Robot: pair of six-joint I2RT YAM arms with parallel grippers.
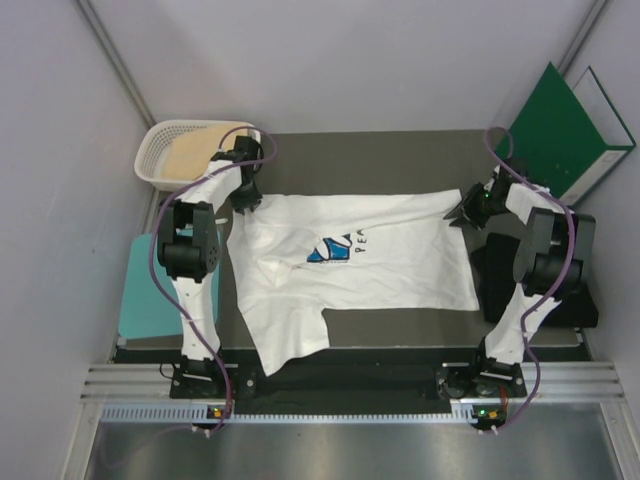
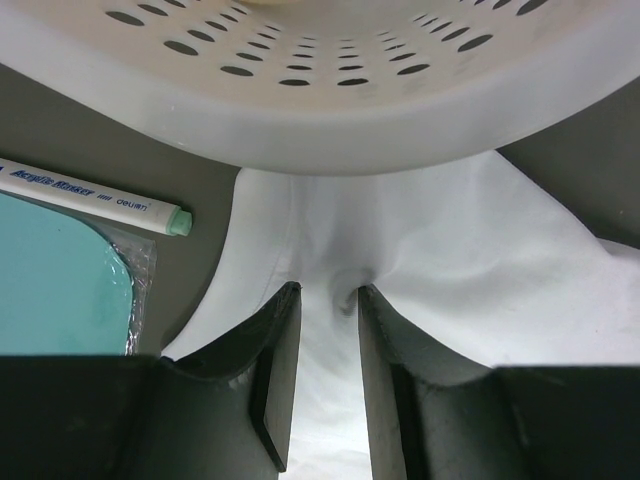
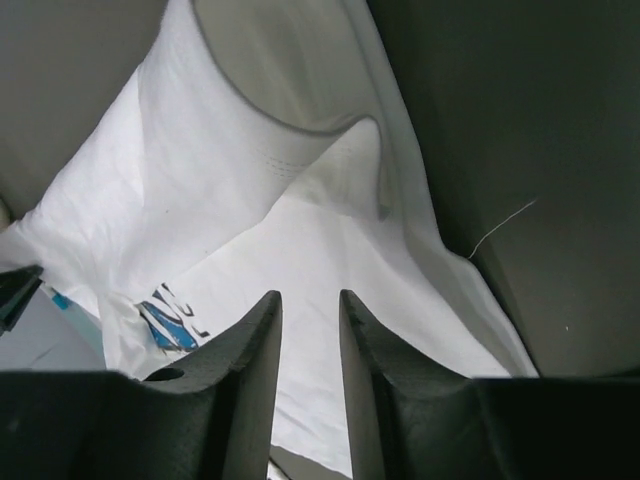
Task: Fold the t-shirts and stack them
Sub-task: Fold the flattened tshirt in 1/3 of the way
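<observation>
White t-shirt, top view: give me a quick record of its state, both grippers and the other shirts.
shirt: white t-shirt, print up, spread across the table centre
left gripper: at the shirt's far left corner, beside the basket; jaws parted over cloth
right gripper: at the shirt's far right corner; jaws parted over cloth, hem raised ahead of it
tan shirt: in the basket
black shirt: on the table at right, beneath the right arm
stack: none yet

Top-down overview, wrist cameras close on t-shirt (image 1: pixel 390 275)
</observation>
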